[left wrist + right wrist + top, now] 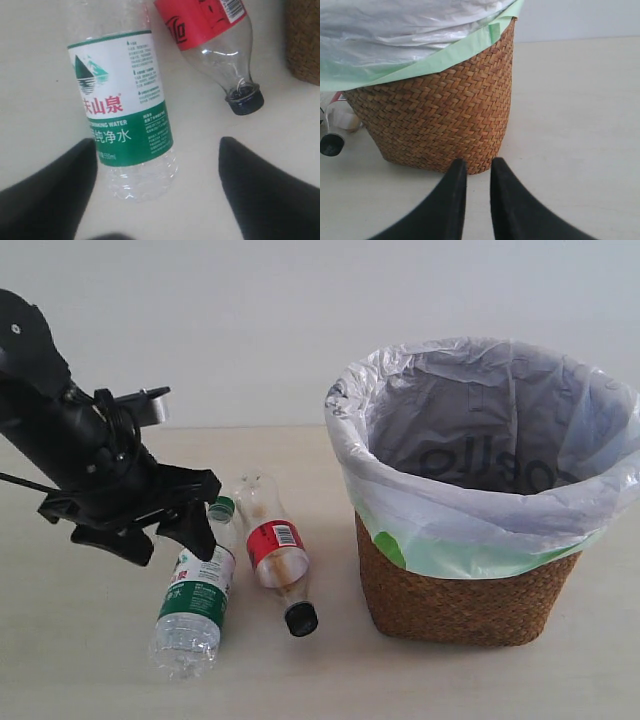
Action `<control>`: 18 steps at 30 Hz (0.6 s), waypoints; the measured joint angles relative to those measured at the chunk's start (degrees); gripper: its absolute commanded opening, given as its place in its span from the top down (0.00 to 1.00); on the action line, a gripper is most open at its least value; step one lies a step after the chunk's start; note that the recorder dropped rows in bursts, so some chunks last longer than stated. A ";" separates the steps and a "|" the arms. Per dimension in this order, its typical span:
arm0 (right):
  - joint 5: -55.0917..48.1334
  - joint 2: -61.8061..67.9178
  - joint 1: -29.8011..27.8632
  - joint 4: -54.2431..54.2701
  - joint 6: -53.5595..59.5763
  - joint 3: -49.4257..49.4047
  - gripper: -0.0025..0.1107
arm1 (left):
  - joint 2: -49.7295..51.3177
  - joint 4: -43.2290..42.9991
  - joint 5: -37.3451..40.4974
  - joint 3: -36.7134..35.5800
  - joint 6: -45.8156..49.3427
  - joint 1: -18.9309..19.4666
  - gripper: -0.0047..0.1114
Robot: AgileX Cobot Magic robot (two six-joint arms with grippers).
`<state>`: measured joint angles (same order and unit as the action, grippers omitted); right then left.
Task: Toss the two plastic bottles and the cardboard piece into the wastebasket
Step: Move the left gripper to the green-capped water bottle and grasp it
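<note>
Two clear bottles lie side by side on the table. The green-label bottle has its green cap pointing away from the front edge. The red-label bottle has its black cap towards the front. My left gripper hangs open just above the green-label bottle, holding nothing. The wicker wastebasket, lined with a white bag, stands to the right. My right gripper is low by the basket's base, shut and empty. The cardboard piece is out of view.
The pale table runs back to a white wall. The bag's rim flares wider than the basket. The red-label bottle lies only a short gap from the basket's side. The right arm does not show in the exterior view.
</note>
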<state>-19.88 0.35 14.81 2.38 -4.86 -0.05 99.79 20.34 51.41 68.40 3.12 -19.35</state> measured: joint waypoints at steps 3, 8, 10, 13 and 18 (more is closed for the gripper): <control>0.00 0.00 0.00 0.00 0.00 0.00 0.86 | 2.61 0.38 0.00 0.00 0.00 0.00 0.23; 0.00 0.00 0.00 0.00 0.00 0.00 0.86 | 6.08 0.40 -1.15 0.00 0.00 0.00 0.23; 0.00 0.00 0.00 0.00 0.00 0.00 0.86 | 7.19 0.50 -1.69 0.00 0.00 0.00 0.23; 0.00 0.00 0.00 0.00 0.00 0.00 0.86 | 8.45 0.50 -2.62 0.00 0.00 0.00 0.23; 0.00 0.00 0.00 0.00 0.00 0.00 0.86 | 10.12 0.28 -4.94 0.00 0.00 0.00 0.23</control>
<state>-19.88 0.35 14.81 2.38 -4.86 -0.05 109.91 20.62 46.47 68.40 3.12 -19.35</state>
